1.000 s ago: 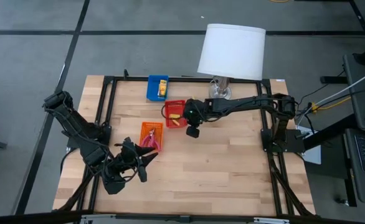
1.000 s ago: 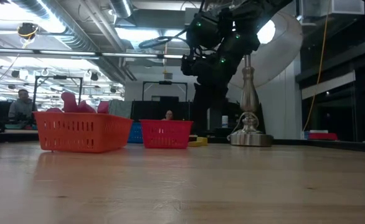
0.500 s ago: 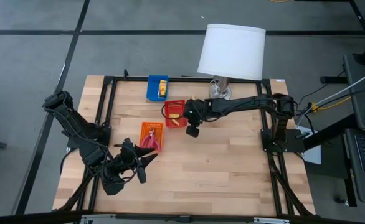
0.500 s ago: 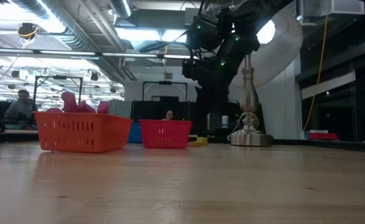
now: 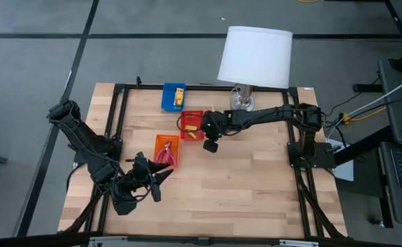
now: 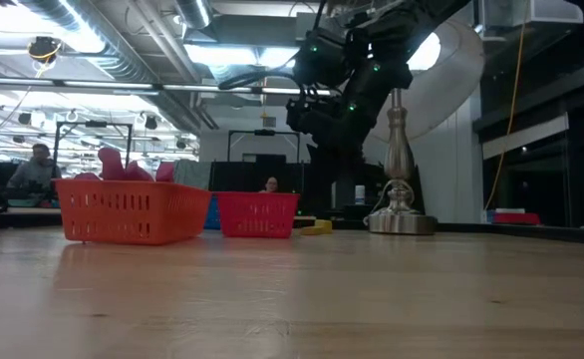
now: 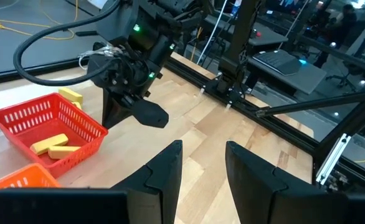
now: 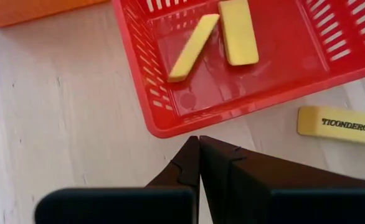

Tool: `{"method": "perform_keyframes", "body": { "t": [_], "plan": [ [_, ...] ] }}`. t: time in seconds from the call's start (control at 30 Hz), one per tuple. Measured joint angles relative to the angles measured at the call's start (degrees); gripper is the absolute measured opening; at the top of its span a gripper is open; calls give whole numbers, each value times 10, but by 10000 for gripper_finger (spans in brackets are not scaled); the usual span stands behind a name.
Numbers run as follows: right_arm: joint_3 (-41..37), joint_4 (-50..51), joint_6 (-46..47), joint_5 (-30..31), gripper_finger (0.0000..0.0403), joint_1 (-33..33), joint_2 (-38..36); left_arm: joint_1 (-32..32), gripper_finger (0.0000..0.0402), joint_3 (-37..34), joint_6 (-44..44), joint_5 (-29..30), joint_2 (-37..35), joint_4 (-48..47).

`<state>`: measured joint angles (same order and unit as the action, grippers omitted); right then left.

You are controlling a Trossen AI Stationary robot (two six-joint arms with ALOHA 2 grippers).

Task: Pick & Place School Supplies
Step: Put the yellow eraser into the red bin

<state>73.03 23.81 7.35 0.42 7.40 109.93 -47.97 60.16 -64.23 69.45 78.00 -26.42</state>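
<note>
The red tray [image 5: 191, 124] sits on the table and holds two yellow blocks [image 8: 223, 34]. A third yellow block, printed TICONDEROGA [image 8: 338, 125], lies on the wood beside the tray and shows low in the low view [image 6: 317, 227]. My right gripper [image 8: 199, 149] is shut, with its tips at the red tray's side wall [image 5: 210, 134]. The orange tray [image 5: 167, 149] holds pink-handled tools [image 6: 123, 165]. The blue tray [image 5: 173, 96] holds a yellow-orange packet. My left gripper [image 7: 204, 158] is open and waits near the table's near-left corner [image 5: 153, 182]. My right gripper meets the red tray with its shut fingertips [image 8: 192, 149] against the outer side wall, near a corner [image 8: 185, 126]. The fingers slant down from above, on the tray's right side. The tray stays flat on the table.
The white-shaded lamp [image 5: 254, 58] stands on its metal base [image 6: 400, 221] at the far edge, close behind my right arm. Bare wood lies across the near and right parts of the table [image 5: 249, 185]. People show in the room beyond the table.
My right gripper has moved a little toward the table's left, still shut. The red tray has slid the same way along the table, away from the loose yellow block.
</note>
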Motion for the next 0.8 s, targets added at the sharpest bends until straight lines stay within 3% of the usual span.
{"method": "perform_keyframes", "body": {
  "t": [0.1,0.27,0.53,0.67,0.8],
  "plan": [
    [0,4,1,3,4,0,0,0,118,0,-1,0,0,-4],
    [-1,36,11,62,4,12,-1,0,118,0,-3,0,0,-4],
    [-1,26,0,-16,30,70,-11,0,118,0,-28,0,0,-6],
    [-1,20,96,-61,69,111,-12,0,120,0,-42,0,0,-8],
    [-1,-3,216,-62,106,140,-12,0,124,0,-48,0,0,-8]
  ]
}}
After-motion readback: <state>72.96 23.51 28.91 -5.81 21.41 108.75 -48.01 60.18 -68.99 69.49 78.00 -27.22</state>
